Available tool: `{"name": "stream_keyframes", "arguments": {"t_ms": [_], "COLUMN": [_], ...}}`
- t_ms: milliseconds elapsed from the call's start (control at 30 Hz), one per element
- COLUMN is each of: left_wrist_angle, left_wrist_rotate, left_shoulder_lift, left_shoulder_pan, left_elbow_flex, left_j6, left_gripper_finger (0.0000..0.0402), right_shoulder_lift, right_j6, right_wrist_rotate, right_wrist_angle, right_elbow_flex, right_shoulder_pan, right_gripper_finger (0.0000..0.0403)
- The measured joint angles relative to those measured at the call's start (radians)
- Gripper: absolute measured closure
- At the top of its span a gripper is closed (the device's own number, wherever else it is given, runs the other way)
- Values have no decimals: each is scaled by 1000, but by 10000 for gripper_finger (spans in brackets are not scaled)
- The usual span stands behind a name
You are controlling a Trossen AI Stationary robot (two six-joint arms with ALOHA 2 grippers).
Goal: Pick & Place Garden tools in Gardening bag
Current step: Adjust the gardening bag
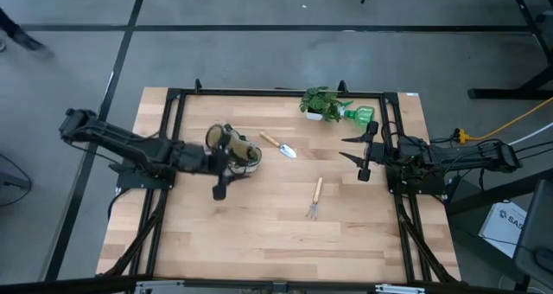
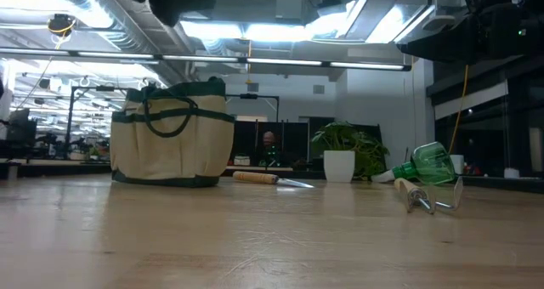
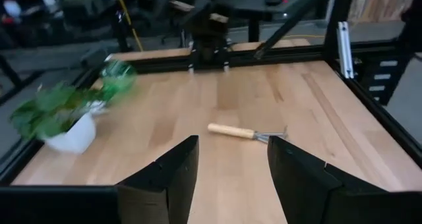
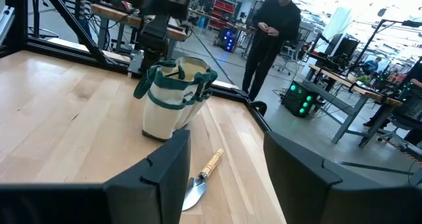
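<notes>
Tan fabric: 1 gardening bag [image 1: 235, 147] upright at table left, 1 left gripper [image 1: 226, 169] hovering beside it, fingers apart, empty. 3 tools outside: trowel [image 1: 278, 144] just right of bag, hand fork [image 1: 315, 198] mid-table, green tool [image 1: 359, 114] by 1 potted plant [image 1: 322, 103]. 1 right gripper [image 1: 364, 154] spread, empty.

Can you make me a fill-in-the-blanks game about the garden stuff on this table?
1. The trowel lies on the table right beside the tan ____.
2. The leafy plant grows in a ____ pot.
3. The hand fork has a handle made of ____.
4. The left gripper sits next to the bag with its fingers ____.

Missing words: bag; white; wood; open
</notes>
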Motion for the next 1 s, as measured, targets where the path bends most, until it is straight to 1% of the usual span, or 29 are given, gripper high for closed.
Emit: {"name": "stream_keyframes", "arguments": {"t_ms": [200, 267, 333, 400, 567, 667, 767, 867, 1000], "left_wrist_angle": [95, 131, 117, 58, -200, -328, -430, -472, -473], "left_wrist_rotate": [-153, -180, -189, -191, -181, -180, -184, -184, -194], "left_shoulder_lift": [140, 193, 244, 287, 349, 376, 417, 470, 532], "left_shoulder_pan": [-136, -161, -178, -194, -217, -216, -204, -179, -130], "left_elbow_flex": [0, 4, 27, 62, 132, 136, 135, 135, 135], "left_j6": [7, 7, -3, -45, -221, -347, -427, -459, -439], "left_gripper_finger": [225, 226, 226, 226, 227, 229, 233, 235, 238], "right_shoulder_lift": [0, 0, 0, 0, 0, 0, 0, 0, 0], "right_j6": [0, 0, 0, 0, 0, 0, 0, 0, 0], "right_wrist_rotate": [0, 0, 0, 0, 0, 0, 0, 0, 0], "right_wrist_angle": [0, 0, 0, 0, 0, 0, 0, 0, 0], "right_elbow_flex": [0, 0, 0, 0, 0, 0, 0, 0, 0], "right_shoulder_pan": [0, 0, 0, 0, 0, 0, 0, 0, 0], "right_gripper_finger": [208, 208, 208, 208, 208, 208, 208, 208, 208]}}
